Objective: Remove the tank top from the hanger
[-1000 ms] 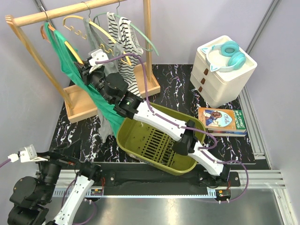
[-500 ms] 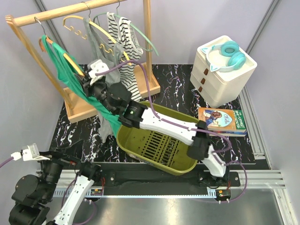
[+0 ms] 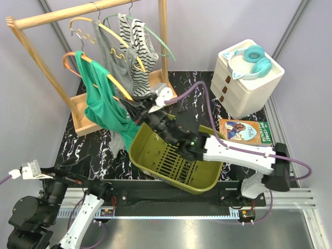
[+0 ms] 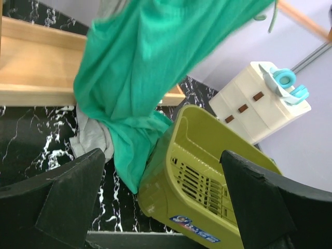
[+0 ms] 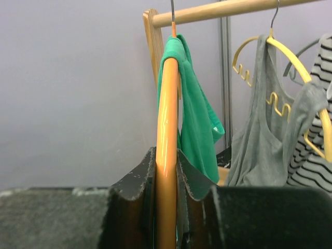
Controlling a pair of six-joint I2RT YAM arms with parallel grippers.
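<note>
Black marbled table (image 3: 83, 150) stood before pale lilac walls, with a wooden rack (image 3: 52, 16) along its far left side. An olive basket (image 3: 142, 142) sat near the middle and white drawers (image 3: 244, 91) at the far right. The right arm reached across the basket toward the rack. The green tank top (image 3: 104, 109) was draped over an orange hanger (image 5: 167, 129), one strap looped near its top. Its body hung down with the lower end beside the basket's left wall, over a grey cloth (image 4: 92, 139) on the table. A grey top (image 3: 104, 44) hung on a yellow hanger and a striped top (image 3: 137, 52) on a green one further along the rod. A book (image 3: 246, 134) lay in front of the drawers and teal headphones (image 3: 255, 58) rested on top of them. The right gripper (image 5: 167, 174) was clamped on the hanger's lower end, fingers pressed to either side. The hanger's wire hook was off the rod, free in the air. The left gripper (image 4: 162, 155) was spread wide at the near left — nothing between its fingers.
</note>
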